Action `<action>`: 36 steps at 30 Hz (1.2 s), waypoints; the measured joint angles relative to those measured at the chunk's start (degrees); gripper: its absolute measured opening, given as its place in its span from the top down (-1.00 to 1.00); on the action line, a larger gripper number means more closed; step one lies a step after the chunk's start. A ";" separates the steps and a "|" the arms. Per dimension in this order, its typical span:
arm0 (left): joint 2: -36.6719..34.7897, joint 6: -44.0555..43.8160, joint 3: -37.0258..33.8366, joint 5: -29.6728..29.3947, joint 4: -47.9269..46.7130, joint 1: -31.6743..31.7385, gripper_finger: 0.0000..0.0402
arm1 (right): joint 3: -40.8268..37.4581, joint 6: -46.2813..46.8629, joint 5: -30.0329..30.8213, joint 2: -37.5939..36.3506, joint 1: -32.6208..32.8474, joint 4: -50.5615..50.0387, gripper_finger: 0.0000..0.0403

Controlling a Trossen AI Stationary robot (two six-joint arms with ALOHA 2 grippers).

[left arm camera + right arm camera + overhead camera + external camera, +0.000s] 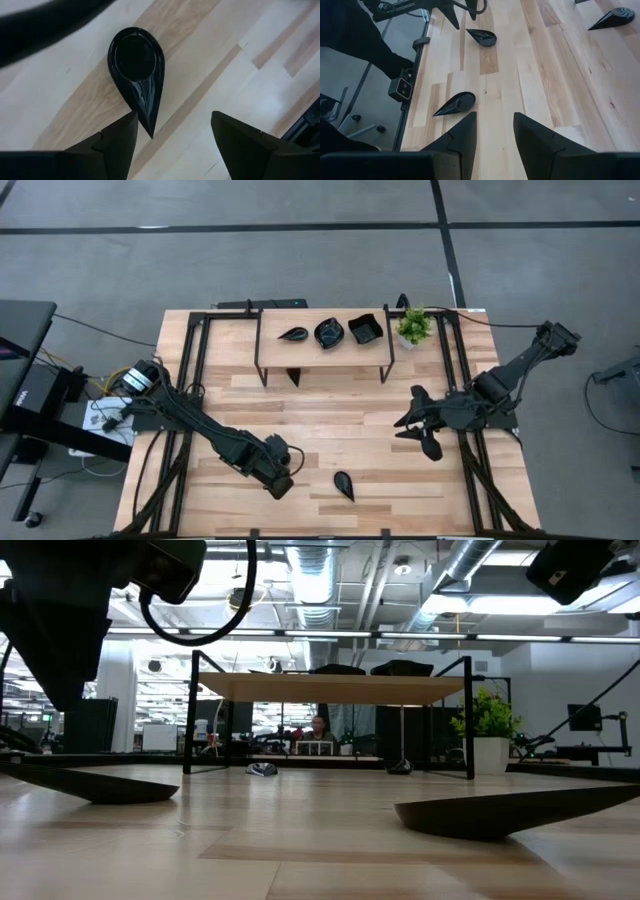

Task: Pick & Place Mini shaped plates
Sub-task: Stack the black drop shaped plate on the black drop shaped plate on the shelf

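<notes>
A glossy black teardrop plate [137,70] lies flat on the wooden table, its pointed tip toward my left gripper [174,117]. That gripper hangs open just above the tip, near the table's front edge [283,483], and largely hides the plate from above. In the low view the plate [95,785] rests on the table with a clear gap under the finger. A second teardrop plate [344,485] lies to its right. My right gripper [494,116] stands open and clear of the table on the right, with nothing between its fingers.
A wooden riser shelf [275,320] at the back carries a leaf plate [293,334], a scalloped plate [329,332] and a square plate [365,329]. Another dark plate [294,377] lies under it. A potted plant [413,326] stands at the shelf's right end.
</notes>
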 joint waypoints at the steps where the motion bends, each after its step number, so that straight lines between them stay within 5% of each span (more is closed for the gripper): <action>1: 0.00 0.76 0.00 -0.01 -0.04 -0.02 -0.27 | 0.00 0.00 0.00 0.04 0.00 0.00 0.38; 7: 2.00 3.33 0.02 0.07 -0.37 0.00 -0.26 | 0.00 0.46 0.00 0.02 0.00 0.00 0.38; 14: 5.90 3.92 0.02 7.63 -0.08 0.00 -0.30 | 0.00 1.09 0.00 0.00 0.00 0.00 0.38; 36: 7.85 5.45 0.04 3.93 0.07 2.06 -0.31 | 0.00 1.51 0.15 0.00 -0.02 0.00 0.38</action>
